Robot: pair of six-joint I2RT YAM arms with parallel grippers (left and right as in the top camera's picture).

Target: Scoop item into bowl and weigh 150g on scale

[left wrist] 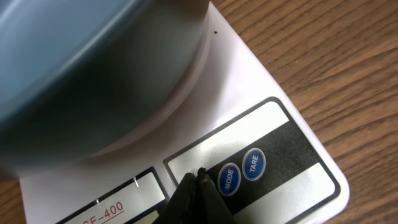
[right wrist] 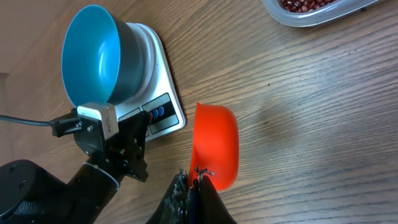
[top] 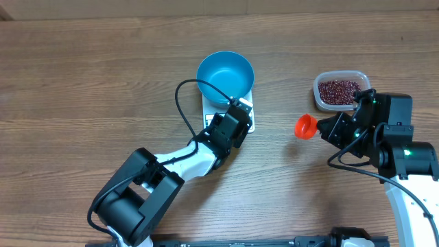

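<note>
We find the beans (top: 339,90) in a clear tub (top: 317,92) on the right of the wooden table (top: 103,68), well apart from the bowl (top: 225,77). The bowl stands upright on the scale (top: 248,103), its inside showing plain blue. The left arm reaches in from the near left, angled over the scale's front edge. The left gripper (left wrist: 198,179) has its fingers pressed together, tips at the control panel just beside the blue button marked "MODE" (left wrist: 229,179). A second button next to it reads "TARE" (left wrist: 254,164). Red lettering ending in "-400" (left wrist: 102,211) is partly cut off. The right arm holds high between scale and tub, the right gripper (right wrist: 198,175) clamped on an orange scoop (right wrist: 214,146).
</note>
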